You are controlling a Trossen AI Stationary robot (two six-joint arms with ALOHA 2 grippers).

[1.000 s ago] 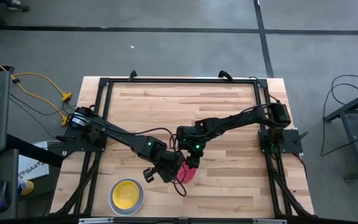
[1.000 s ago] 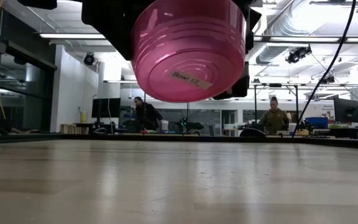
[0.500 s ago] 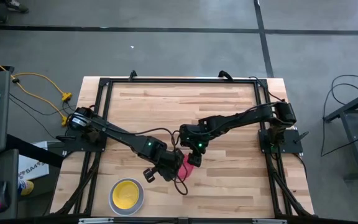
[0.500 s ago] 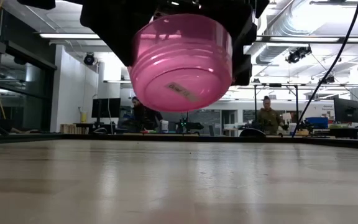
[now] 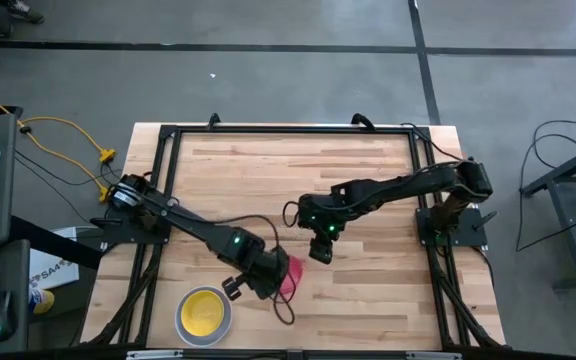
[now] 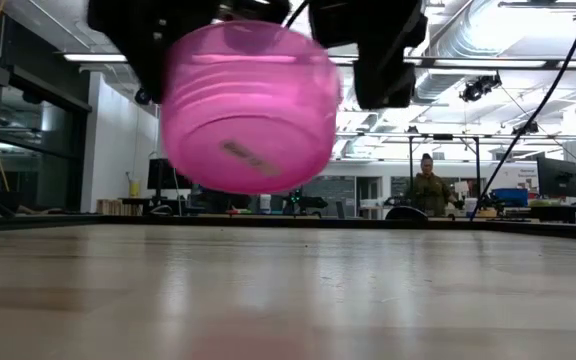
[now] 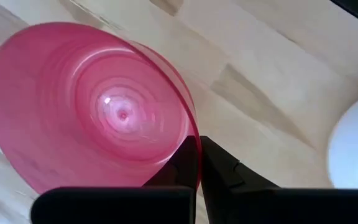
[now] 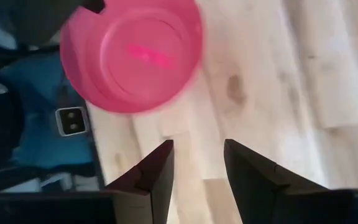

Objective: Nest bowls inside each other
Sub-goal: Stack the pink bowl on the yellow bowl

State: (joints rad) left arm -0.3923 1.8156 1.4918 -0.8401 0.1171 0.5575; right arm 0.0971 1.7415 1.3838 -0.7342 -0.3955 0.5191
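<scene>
Stack of bowls stands at the left of the scene, near the front edge of the wooden table; from above I see a yellow bowl inside a larger pale one, and what else is under the yellow I cannot tell. In the left wrist view a part of a white rim with blue inside shows at the edge of the picture.

Just to the right of the stack is the left gripper. Its fingers are pressed together on the rim of the pink bowl, with the thin wall between them. The bowl is in the air, above the table and not touching it. In the low view the pink bowl is tilted, its bottom turned toward the camera, and a small label is on the bottom, too blurred to read. In the left wrist view the inside of the bowl faces the camera.

Further right, near the middle of the table, hangs the right gripper. Its two fingers stand apart with only the bare wood between them. It is near the pink bowl but apart from it.

In the low view a person is far behind the table on the right.
</scene>
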